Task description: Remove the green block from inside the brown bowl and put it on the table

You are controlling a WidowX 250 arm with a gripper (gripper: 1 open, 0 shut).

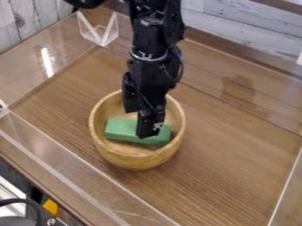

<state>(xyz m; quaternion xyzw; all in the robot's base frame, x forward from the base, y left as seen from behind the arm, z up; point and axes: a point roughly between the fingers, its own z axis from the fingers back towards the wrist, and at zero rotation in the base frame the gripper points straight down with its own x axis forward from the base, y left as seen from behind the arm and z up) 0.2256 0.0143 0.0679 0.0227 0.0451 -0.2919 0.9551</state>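
Observation:
The green block lies flat inside the brown bowl, which sits on the dark wood table near the front. My black gripper reaches down into the bowl from above, open, with its fingers straddling the right part of the block. One finger stands in front of the block and hides its middle. Whether the fingers touch the block I cannot tell.
Clear acrylic walls edge the table on the left, front and right. A clear acrylic bracket stands at the back left. A plank wall runs behind the table.

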